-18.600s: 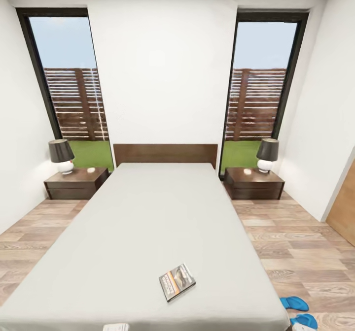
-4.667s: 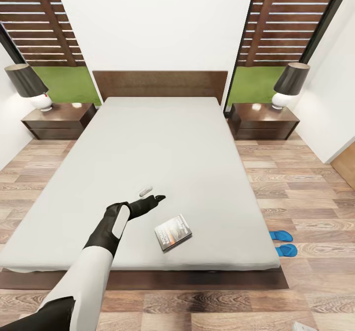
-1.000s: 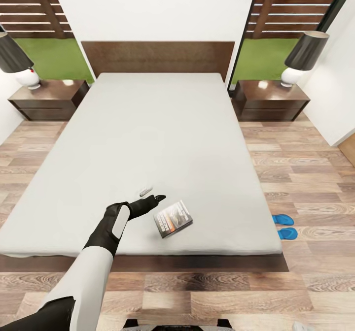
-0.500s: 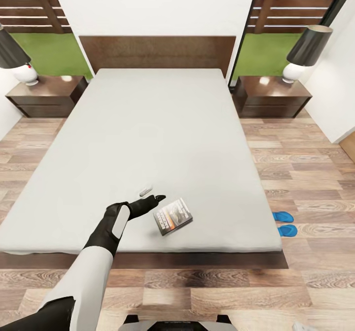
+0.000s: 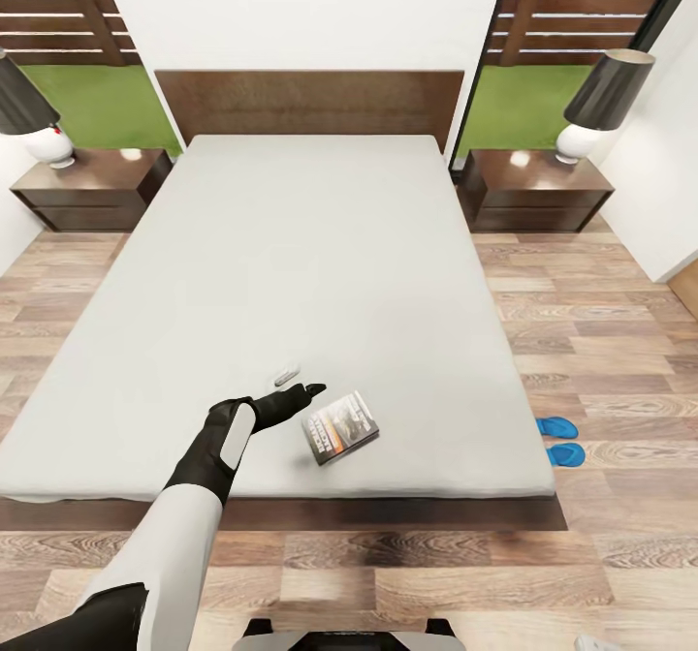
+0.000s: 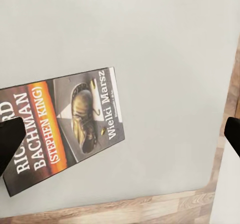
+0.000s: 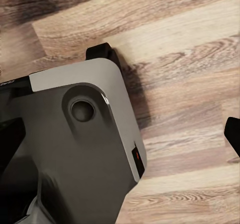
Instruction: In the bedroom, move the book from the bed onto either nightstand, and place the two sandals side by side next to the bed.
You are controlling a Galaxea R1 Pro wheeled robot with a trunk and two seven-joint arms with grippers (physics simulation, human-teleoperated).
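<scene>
The paperback book (image 5: pixel 340 427) lies flat on the bed (image 5: pixel 291 273), near its foot edge. The left gripper (image 5: pixel 299 386) hovers just beside the book, which lies toward the sandals (image 5: pixel 560 441); its fingers (image 6: pixel 10 141) stand spread, holding nothing. The book's long axis runs obliquely to the foot edge. The left arm is the nearer.
</scene>
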